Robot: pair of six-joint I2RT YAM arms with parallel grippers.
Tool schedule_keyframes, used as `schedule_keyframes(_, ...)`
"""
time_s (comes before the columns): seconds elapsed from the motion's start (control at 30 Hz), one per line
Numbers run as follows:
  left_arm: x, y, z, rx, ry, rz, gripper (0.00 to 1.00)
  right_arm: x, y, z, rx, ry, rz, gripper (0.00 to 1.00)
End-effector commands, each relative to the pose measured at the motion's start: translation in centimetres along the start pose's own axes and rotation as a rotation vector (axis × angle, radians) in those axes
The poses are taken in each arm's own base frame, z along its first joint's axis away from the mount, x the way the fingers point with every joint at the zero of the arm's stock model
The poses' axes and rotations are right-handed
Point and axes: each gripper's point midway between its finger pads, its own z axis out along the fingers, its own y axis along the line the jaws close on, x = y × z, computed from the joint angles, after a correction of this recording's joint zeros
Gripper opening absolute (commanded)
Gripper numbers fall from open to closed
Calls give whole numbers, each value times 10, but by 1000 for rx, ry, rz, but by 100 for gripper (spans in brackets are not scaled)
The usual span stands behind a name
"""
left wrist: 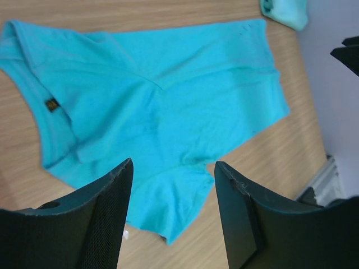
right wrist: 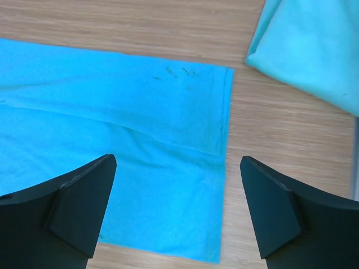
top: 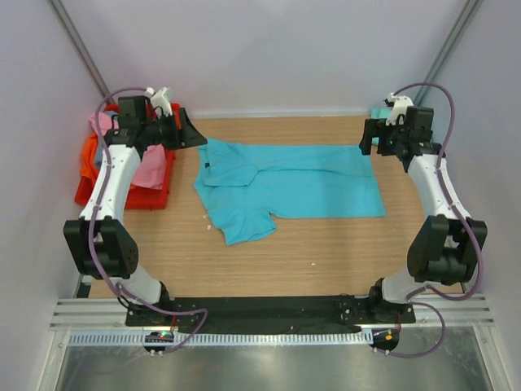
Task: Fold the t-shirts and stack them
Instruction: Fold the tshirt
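Note:
A bright turquoise-blue t-shirt (top: 285,183) lies spread on the wooden table, its far side folded over and one sleeve sticking out at the near left. It also shows in the left wrist view (left wrist: 168,101) and the right wrist view (right wrist: 112,117). My left gripper (top: 191,130) hovers open and empty above the shirt's collar end (left wrist: 174,165). My right gripper (top: 370,140) hovers open and empty above the shirt's hem corner (right wrist: 178,162). A paler mint-teal t-shirt (top: 379,114) lies at the far right corner, behind the right gripper (right wrist: 314,45) (left wrist: 286,11).
A red plastic crate (top: 85,191) stands at the far left edge of the table with a pink shirt (top: 151,171) draped in it. Grey walls close the table in at the back and sides. Small white specks lie on the wood near the sleeve.

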Motion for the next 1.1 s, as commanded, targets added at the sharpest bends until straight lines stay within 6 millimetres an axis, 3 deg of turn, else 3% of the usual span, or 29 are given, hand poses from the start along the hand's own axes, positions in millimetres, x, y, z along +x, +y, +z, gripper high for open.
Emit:
schedule_keyframes(0.0,74,5,16,67,190,-234,61,40,-8,-13,61,63,-74,99)
schedule_keyframes(0.03,103,9,17,65,247,-308,61,49,-10,-16,75,84,-79,95)
schedule_keyframes(0.1,116,6,15,80,230,-338,61,70,-19,-23,107,126,-67,86)
schedule_keyframes(0.13,137,11,15,66,245,-381,62,78,-19,-25,88,138,-46,74)
schedule_keyframes(0.17,132,15,8,25,199,-369,61,82,-31,-30,98,141,10,67)
schedule_keyframes(0.27,141,14,3,2,179,-394,61,94,-27,-32,-16,156,173,56)
schedule_keyframes(0.3,137,10,0,8,144,-376,61,99,-35,-33,-65,157,256,55)
schedule_keyframes(0.33,151,11,-1,-3,155,-394,62,94,-18,-38,-222,127,345,53)
schedule_keyframes(0.37,154,12,-3,-13,142,-398,64,93,-14,-41,-288,123,450,52)
schedule_keyframes(0.4,149,8,-7,-4,97,-362,64,97,-23,-39,-314,128,545,51)
schedule_keyframes(0.47,165,9,-9,-8,103,-366,64,94,-11,-43,-448,127,622,61)
schedule_keyframes(0.57,167,8,-15,-25,76,-349,66,117,-15,-31,-442,210,687,63)
schedule_keyframes(0.63,174,17,-16,-80,89,-370,69,140,-22,-22,-406,274,738,56)
schedule_keyframes(0.77,190,29,-11,-122,122,-409,75,170,-19,-19,-422,379,770,54)
schedule_keyframes(0.87,207,43,-6,-177,155,-464,70,179,-26,-21,-381,402,756,54)
schedule_keyframes(1.07,226,48,4,-172,225,-520,68,178,-46,-36,-251,410,605,57)
